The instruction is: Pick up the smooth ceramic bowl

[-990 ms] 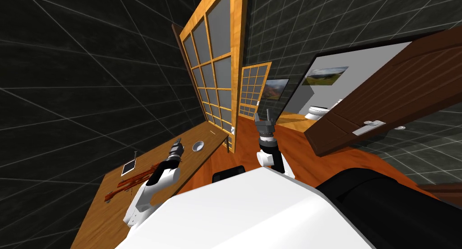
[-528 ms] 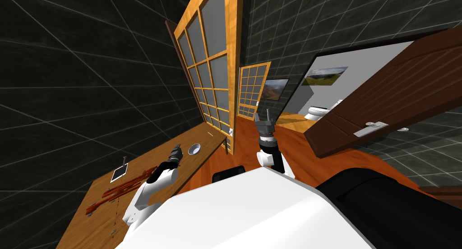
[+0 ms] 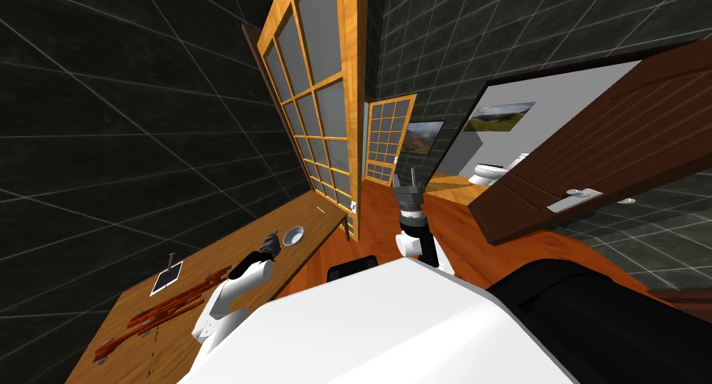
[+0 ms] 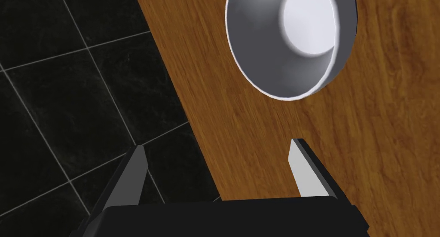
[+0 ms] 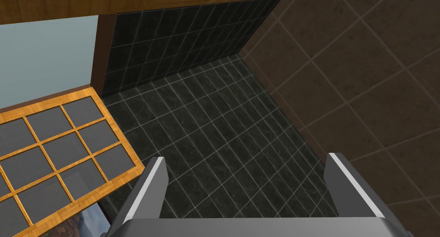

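A smooth grey-white bowl [image 3: 294, 235] stands upright on a long wooden table [image 3: 229, 254] near its far end. My left gripper [image 3: 271, 243] hovers just short of the bowl. In the left wrist view the bowl [image 4: 292, 41] lies a little ahead of the open left gripper [image 4: 217, 159], off to the side of one finger and close to the table's edge, with nothing between the fingers. My right gripper [image 3: 407, 185] is raised in front of my chest, and the right wrist view shows the right gripper [image 5: 247, 178] open and empty.
Several reddish-brown strips [image 3: 174, 303] and a small dark-faced tablet [image 3: 167, 279] lie on the near part of the table. A tall wood-framed glass screen [image 3: 320, 108] stands beyond the table's far end. A dark brown door [image 3: 598, 150] stands open on the right.
My view has shifted, so the table and screen sit further left and nearer. My left gripper has closed in on the bowl. The right arm has not moved.
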Controlling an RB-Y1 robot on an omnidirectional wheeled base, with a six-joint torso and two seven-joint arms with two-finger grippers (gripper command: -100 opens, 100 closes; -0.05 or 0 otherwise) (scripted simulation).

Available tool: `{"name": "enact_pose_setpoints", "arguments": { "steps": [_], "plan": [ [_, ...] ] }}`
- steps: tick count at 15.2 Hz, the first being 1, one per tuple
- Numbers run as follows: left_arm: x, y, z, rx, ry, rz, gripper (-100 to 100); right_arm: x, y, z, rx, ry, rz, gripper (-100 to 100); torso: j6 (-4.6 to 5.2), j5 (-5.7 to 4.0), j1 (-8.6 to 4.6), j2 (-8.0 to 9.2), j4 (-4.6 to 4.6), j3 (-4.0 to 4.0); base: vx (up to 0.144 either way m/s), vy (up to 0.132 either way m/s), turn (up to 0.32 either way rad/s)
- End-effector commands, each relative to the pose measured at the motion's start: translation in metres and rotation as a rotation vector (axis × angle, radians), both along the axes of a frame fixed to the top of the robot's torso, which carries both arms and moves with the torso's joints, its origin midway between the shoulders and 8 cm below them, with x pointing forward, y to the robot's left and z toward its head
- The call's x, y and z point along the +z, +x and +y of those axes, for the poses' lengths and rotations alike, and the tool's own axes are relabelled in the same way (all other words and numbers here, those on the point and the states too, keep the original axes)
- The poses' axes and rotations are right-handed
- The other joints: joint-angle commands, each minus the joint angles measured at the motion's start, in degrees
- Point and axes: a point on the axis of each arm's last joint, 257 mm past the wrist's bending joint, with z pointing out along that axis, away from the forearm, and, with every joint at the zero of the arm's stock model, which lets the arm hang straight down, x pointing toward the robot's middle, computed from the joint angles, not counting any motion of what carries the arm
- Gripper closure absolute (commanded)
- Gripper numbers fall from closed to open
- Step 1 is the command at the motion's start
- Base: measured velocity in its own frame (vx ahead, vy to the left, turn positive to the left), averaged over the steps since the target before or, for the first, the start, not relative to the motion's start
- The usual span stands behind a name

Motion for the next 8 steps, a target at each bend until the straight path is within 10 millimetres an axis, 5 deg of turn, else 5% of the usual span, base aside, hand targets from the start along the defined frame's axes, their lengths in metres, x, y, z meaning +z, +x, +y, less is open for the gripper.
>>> {"name": "enact_pose_setpoints", "arguments": {
  "steps": [1,8],
  "plan": [
    [-0.012,-0.01,0.005,0.02,-0.023,0.049,-100,0.0,0.0,0.0,0.0,0.0,0.0,0,0.0,0.0,0.0,0.0,0.0,0.0,0.074,-0.053,-0.022],
    [-0.053,-0.038,0.019,0.087,-0.097,0.187,-100,0.0,0.0,0.0,0.0,0.0,0.0,0,0.0,-0.01,-0.04,0.0,0.0,0.0,0.064,-0.048,-0.022]
  ]
}}
